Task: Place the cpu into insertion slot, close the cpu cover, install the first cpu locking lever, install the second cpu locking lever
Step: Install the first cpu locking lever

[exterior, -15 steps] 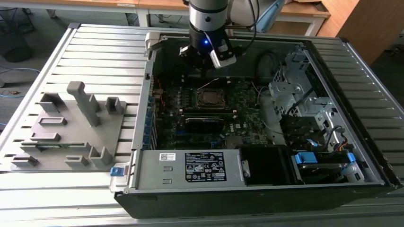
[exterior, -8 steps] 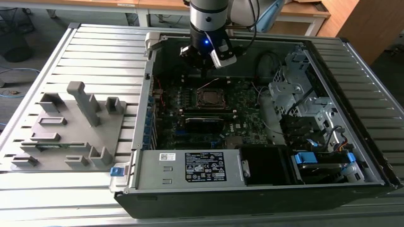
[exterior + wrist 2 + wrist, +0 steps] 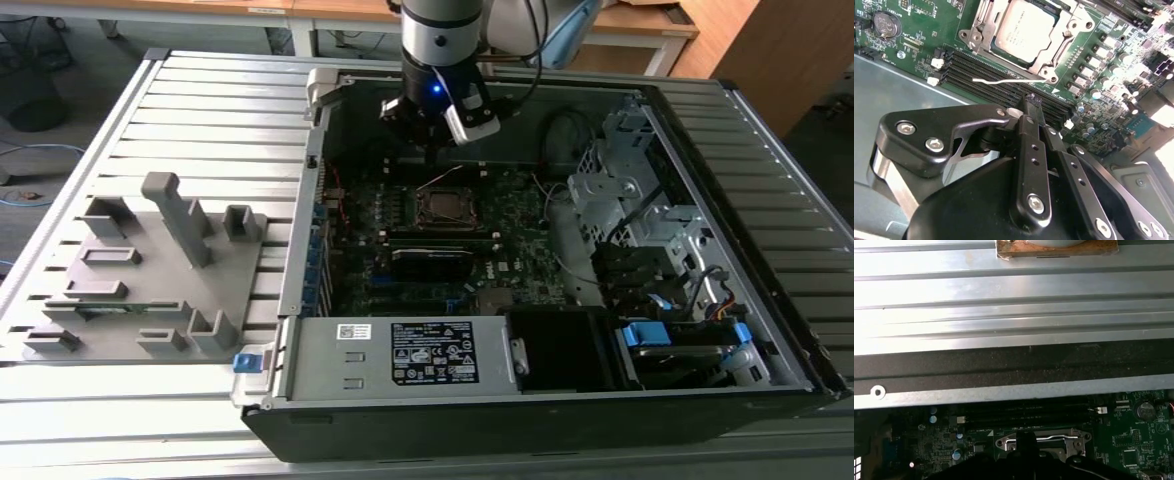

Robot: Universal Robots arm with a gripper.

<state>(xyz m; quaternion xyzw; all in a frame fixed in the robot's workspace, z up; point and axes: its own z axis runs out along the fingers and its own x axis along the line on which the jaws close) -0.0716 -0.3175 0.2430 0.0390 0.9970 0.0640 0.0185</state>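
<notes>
The cpu [image 3: 1024, 31] sits in the slot [image 3: 419, 206], with the cover [image 3: 1048, 61] down over it. One wire lever [image 3: 999, 79] looks unlatched, so the locking seems left. The end effector [image 3: 1032, 100] hovers just above it, fingers pressed together and holding nothing.

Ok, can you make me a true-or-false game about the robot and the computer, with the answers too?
1. The silver chip sits in its socket. True.
2. The robot's hand is holding the chip. False: the hand is shut on nothing, and the chip lies in the socket.
3. A metal frame lies flat around the chip. True.
4. The computer case has its side panel on. False: it is open, so the green board shows.
5. The grey stand with pegs is on the exterior view's right of the case. False: it is on the left.
</notes>
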